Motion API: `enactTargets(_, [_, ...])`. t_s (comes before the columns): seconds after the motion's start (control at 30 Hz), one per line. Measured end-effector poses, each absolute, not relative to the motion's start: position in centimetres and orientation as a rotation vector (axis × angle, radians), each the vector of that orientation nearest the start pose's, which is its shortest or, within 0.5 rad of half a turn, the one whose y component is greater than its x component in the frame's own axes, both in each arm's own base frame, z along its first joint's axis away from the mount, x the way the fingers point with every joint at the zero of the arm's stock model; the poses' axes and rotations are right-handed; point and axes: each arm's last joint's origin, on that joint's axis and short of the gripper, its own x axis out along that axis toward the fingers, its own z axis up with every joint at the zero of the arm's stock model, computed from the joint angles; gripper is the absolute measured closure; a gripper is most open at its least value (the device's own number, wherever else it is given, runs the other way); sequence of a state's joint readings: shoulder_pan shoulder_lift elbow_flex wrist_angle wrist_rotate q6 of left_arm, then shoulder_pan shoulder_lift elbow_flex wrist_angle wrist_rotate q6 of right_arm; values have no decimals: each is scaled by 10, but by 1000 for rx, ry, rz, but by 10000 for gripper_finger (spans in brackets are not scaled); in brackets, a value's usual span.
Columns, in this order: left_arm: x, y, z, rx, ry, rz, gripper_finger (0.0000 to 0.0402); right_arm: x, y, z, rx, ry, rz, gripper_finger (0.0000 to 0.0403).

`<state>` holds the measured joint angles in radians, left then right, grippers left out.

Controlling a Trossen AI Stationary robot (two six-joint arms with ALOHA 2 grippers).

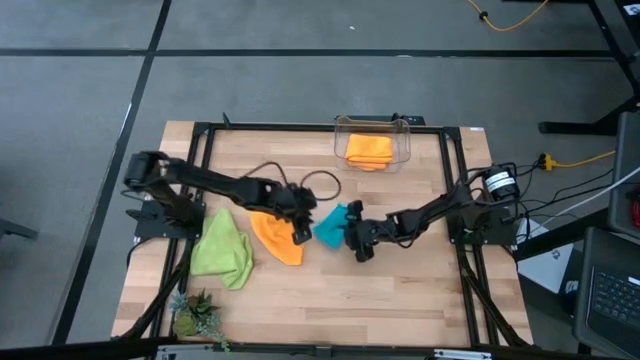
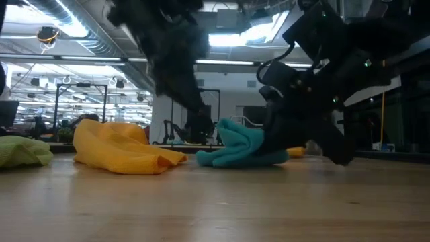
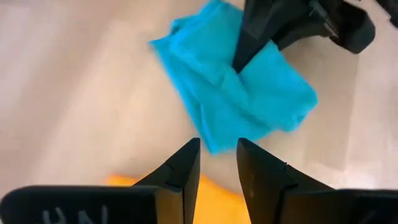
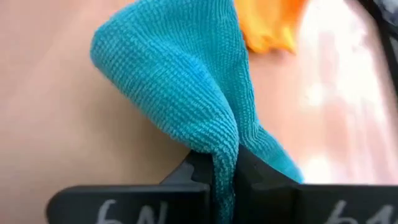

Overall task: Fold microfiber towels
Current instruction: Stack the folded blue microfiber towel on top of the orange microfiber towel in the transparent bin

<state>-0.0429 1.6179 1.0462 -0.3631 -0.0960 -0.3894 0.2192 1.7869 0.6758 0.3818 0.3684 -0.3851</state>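
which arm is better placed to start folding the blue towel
Right. The right gripper is already shut on the turquoise towel, pinching an edge. The left gripper hovers beside it, fingers apart and empty, over the orange towel.

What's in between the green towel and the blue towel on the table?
A crumpled orange towel lies between the green towel and the blue towel. The high view shows it; the low view does too.

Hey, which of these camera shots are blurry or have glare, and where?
Low view: both arms overhead are dark and smeared, ceiling lights blown out, while the turquoise towel reads clearly. Left wrist view: left gripper sharp, towel soft. Right wrist view: towel weave crisp at the right gripper, glare on the table beyond.
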Motion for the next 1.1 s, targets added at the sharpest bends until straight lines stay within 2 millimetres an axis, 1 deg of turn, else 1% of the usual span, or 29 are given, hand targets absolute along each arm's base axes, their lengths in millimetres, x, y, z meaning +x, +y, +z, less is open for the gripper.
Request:
enactTargets(0.1, [313, -8, 232, -245, 859, 291, 302, 301, 55, 114, -570, 737, -66, 387])
enactTargets(0.23, [299, -6, 258, -219, 766, 339, 302, 294, 48, 137, -547, 728, -171, 387])
enactTargets(0.33, [295, -5, 267, -191, 727, 340, 302, 284, 37, 161, -540, 713, -278, 387])
enactTargets(0.47, [295, -5, 267, -166, 723, 342, 302, 268, 16, 199, -522, 659, -414, 387])
enactTargets(0.53, [297, -5, 264, -159, 731, 341, 302, 257, 3, 217, -522, 639, -478, 387])
enactTargets(0.63, [298, -5, 261, -157, 741, 342, 302, 244, -19, 237, -506, 603, -590, 387])
enactTargets(0.7, [303, -5, 259, -163, 725, 336, 302, 236, -34, 248, -525, 593, -647, 387])
enactTargets(0.77, [305, -6, 253, -160, 750, 334, 302, 231, -49, 256, -552, 575, -707, 387])
enactTargets(0.83, [315, -7, 248, -173, 726, 313, 302, 228, -64, 258, -569, 595, -764, 387])
enactTargets(0.9, [321, -8, 237, -177, 757, 294, 302, 226, -78, 255, -566, 623, -789, 387])
enactTargets(0.97, [331, -9, 224, -188, 761, 269, 302, 224, -93, 249, -543, 668, -808, 387])
enactTargets(1.1, [349, -10, 199, -199, 765, 244, 302, 222, -116, 237, -520, 745, -874, 387])
